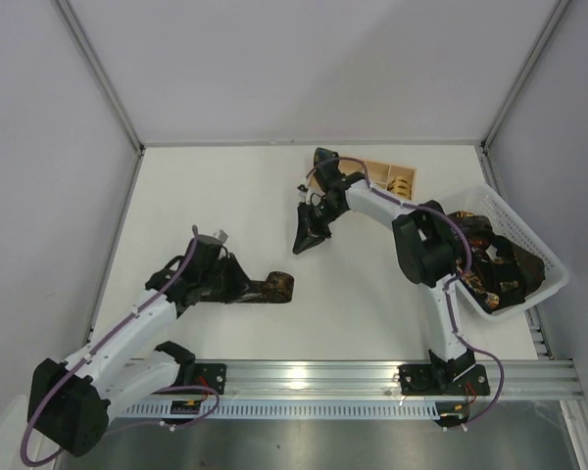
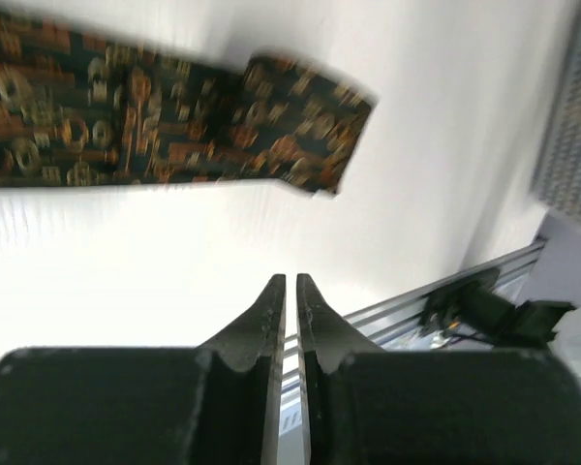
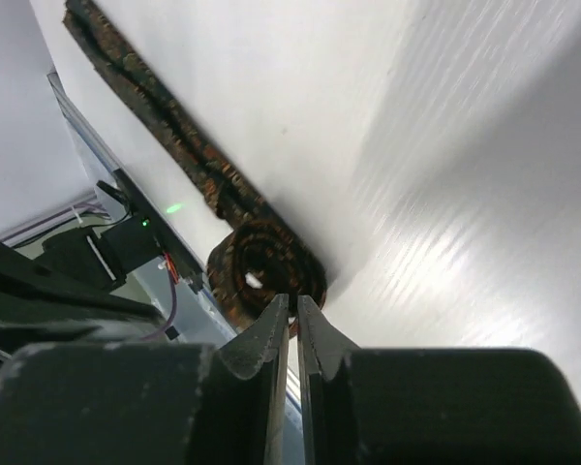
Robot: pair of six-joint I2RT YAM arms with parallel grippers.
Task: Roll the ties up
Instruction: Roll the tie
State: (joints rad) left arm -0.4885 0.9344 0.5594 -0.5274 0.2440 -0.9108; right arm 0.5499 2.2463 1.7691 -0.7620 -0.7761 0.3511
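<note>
A dark tie with a tan-orange pattern lies on the white table; its end is rolled into a small coil [image 1: 282, 285] [image 3: 266, 266], and its flat strip [image 2: 126, 126] [image 3: 145, 97] runs back under the left arm. My left gripper [image 1: 241, 287] [image 2: 290, 279] sits just short of the strip, its jaws parted by a thin slit with nothing between them. My right gripper [image 1: 300, 243] [image 3: 292, 298] hovers further back, pointing toward the coil and apart from it. Its jaws are also barely parted and empty.
A white mesh basket [image 1: 554, 269] at the right edge holds several loose dark ties [image 1: 495, 264]. A pale wooden compartment tray [image 1: 377, 168] at the back holds a tan-gold coil [image 1: 400, 184]. The aluminium rail [image 1: 372, 377] runs along the near edge.
</note>
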